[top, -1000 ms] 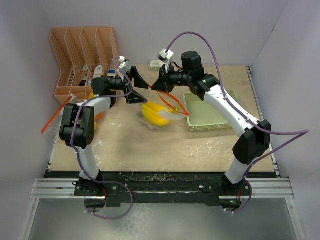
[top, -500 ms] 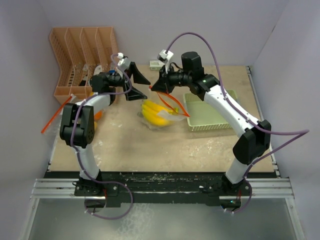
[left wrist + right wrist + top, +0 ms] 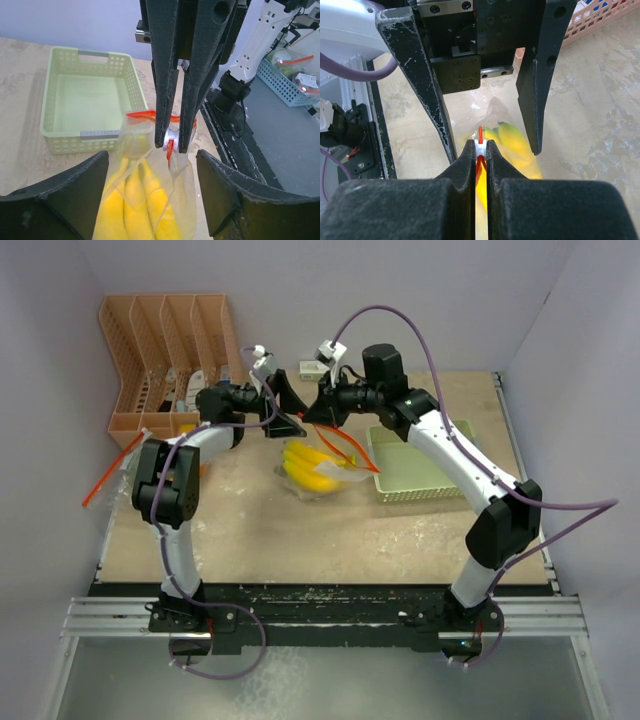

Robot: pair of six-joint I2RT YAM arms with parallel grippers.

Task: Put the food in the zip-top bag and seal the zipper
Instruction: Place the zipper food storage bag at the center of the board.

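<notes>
A clear zip-top bag [image 3: 322,475] lies mid-table with a bunch of yellow bananas [image 3: 308,464], the food, inside it. Its red zipper strip [image 3: 347,447] rises to a white slider [image 3: 171,139]. My right gripper [image 3: 314,414] is shut on that slider [image 3: 480,147] and holds the bag's top off the table. My left gripper [image 3: 291,410] faces it from the left, open, its fingers [image 3: 56,199] spread to either side of the bag [image 3: 150,190] and touching nothing. In the right wrist view the left gripper's fingers [image 3: 422,80] straddle the bananas [image 3: 516,145].
A pale green tray [image 3: 415,468] stands right of the bag, under the right arm. An orange divider rack [image 3: 165,358] occupies the back left corner. A red strip [image 3: 108,472] lies at the left table edge, and a small white box [image 3: 312,368] sits by the back wall.
My left gripper has swung right, up to the bag's top and the right gripper, and its jaws have narrowed a little. The right gripper and bag have stayed put.
</notes>
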